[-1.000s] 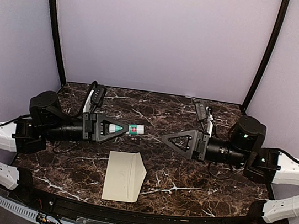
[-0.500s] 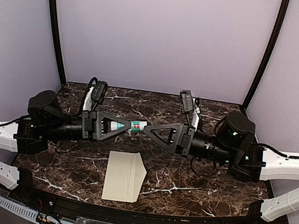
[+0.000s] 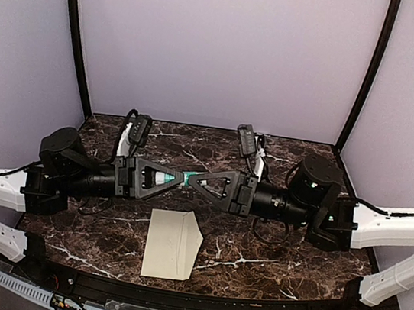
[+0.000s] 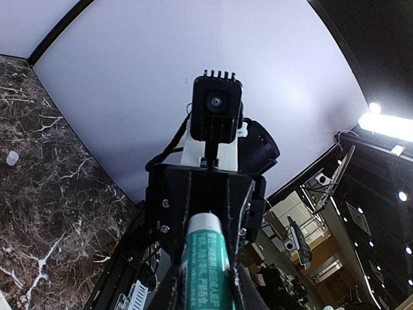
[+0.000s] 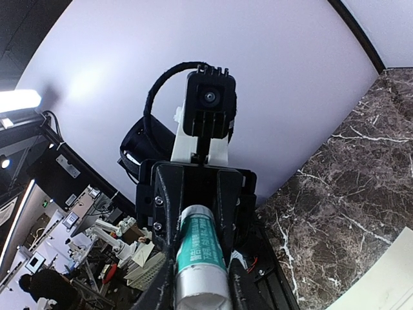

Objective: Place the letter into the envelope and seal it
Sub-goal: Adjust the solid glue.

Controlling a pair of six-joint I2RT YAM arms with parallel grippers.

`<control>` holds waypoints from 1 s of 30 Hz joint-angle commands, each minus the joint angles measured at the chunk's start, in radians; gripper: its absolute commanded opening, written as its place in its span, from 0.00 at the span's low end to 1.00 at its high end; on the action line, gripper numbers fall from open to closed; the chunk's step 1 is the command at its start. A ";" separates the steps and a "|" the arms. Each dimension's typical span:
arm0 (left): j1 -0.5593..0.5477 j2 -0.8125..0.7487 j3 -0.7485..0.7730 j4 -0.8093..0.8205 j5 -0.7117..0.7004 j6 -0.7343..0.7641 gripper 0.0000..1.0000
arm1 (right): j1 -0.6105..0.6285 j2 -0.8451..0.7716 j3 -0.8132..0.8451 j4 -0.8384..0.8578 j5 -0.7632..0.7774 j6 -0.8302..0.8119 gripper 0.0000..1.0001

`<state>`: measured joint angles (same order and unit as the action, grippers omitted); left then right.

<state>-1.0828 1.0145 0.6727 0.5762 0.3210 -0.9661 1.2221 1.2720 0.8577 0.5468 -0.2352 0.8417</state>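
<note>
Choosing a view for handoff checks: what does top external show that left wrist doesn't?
Only top external: the cream envelope lying flat near the front of the table, plus the full left arm and right arm reaching toward each other.
Only left wrist: a small white object on the table, the print on the tube's label, the right wrist camera lens-on, and room lights beyond the enclosure.
Both: the green-labelled tube, gripped at one end by the left gripper and at the other by the right gripper, above the dark marble table.
</note>
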 commanded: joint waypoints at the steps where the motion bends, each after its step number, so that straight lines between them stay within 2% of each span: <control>1: -0.005 -0.002 0.024 0.031 0.004 -0.001 0.01 | 0.012 0.001 0.032 0.038 0.021 0.001 0.18; 3: -0.005 -0.006 0.021 0.021 0.006 -0.004 0.10 | 0.011 -0.004 0.031 0.017 0.045 0.003 0.10; 5: -0.005 -0.014 0.013 0.017 0.006 -0.008 0.25 | 0.010 -0.011 0.032 -0.007 0.055 0.001 0.05; 6: -0.005 -0.022 0.010 0.016 0.006 -0.009 0.38 | 0.009 -0.014 0.036 -0.025 0.056 -0.003 0.04; 8: -0.005 -0.038 0.000 0.001 0.001 -0.011 0.54 | 0.006 -0.021 0.049 -0.073 0.057 -0.017 0.02; 10: -0.005 -0.056 0.000 -0.036 -0.009 -0.010 0.65 | -0.005 -0.028 0.069 -0.138 0.041 -0.033 0.00; 13: -0.005 -0.083 0.005 -0.127 -0.032 -0.006 0.75 | -0.050 -0.039 0.083 -0.220 -0.017 -0.043 0.00; 17: -0.003 -0.122 0.015 -0.257 -0.045 0.001 0.81 | -0.129 -0.055 0.095 -0.301 -0.155 -0.051 0.00; 20: -0.002 -0.120 0.045 -0.383 -0.019 0.023 0.82 | -0.175 -0.056 0.122 -0.371 -0.265 -0.080 0.00; 25: -0.003 -0.113 0.059 -0.433 0.040 0.043 0.82 | -0.204 -0.038 0.177 -0.491 -0.396 -0.136 0.00; 30: -0.003 -0.071 0.094 -0.477 0.138 0.086 0.82 | -0.205 -0.032 0.176 -0.512 -0.470 -0.146 0.00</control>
<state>-1.0828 0.9195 0.7109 0.1638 0.3656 -0.9348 1.0206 1.2362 1.0084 0.0711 -0.5922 0.7296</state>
